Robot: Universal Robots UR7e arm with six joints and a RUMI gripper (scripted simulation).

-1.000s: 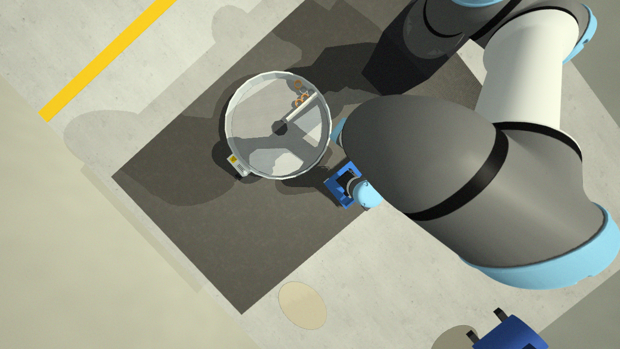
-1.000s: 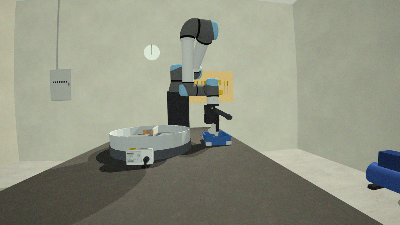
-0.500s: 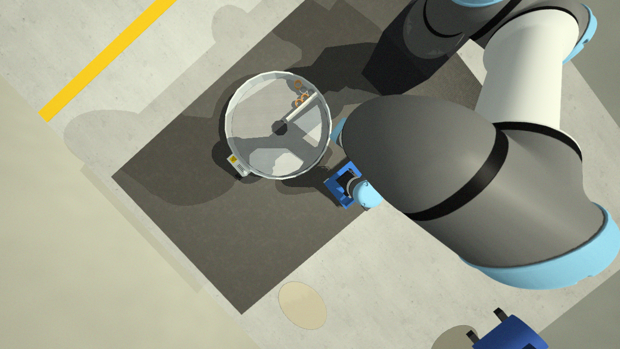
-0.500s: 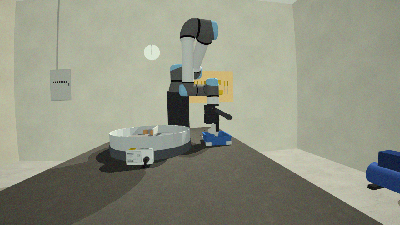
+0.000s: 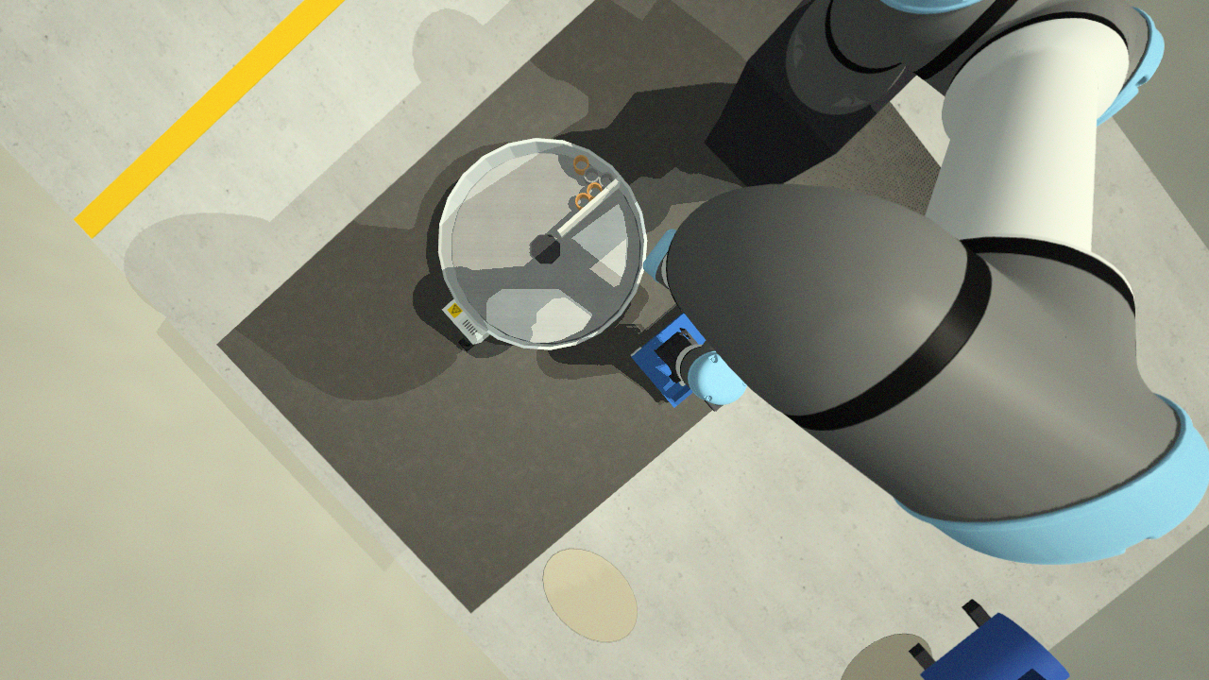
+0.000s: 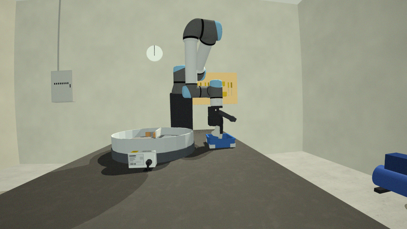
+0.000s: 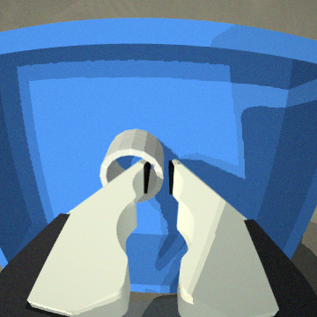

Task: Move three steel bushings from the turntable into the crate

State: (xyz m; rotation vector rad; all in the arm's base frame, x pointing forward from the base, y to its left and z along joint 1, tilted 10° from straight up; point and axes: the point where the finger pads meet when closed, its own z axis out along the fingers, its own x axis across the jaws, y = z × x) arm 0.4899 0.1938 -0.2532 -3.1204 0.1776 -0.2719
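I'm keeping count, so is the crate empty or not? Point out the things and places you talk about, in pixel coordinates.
Not empty: the wrist view shows a grey bushing (image 7: 138,140) within the walls of the blue crate (image 5: 649,369) (image 6: 222,143) (image 7: 132,32).

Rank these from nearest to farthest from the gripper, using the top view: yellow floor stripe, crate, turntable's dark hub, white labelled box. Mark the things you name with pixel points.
1. Crate (image 5: 691,325) (image 6: 220,144) (image 7: 132,33): directly around the fingertips.
2. Dark hub (image 5: 545,248): turntable's centre.
3. White labelled box (image 5: 465,322) (image 6: 141,159): turntable's far side.
4. Yellow floor stripe (image 5: 211,118): beyond the turntable, upper left.
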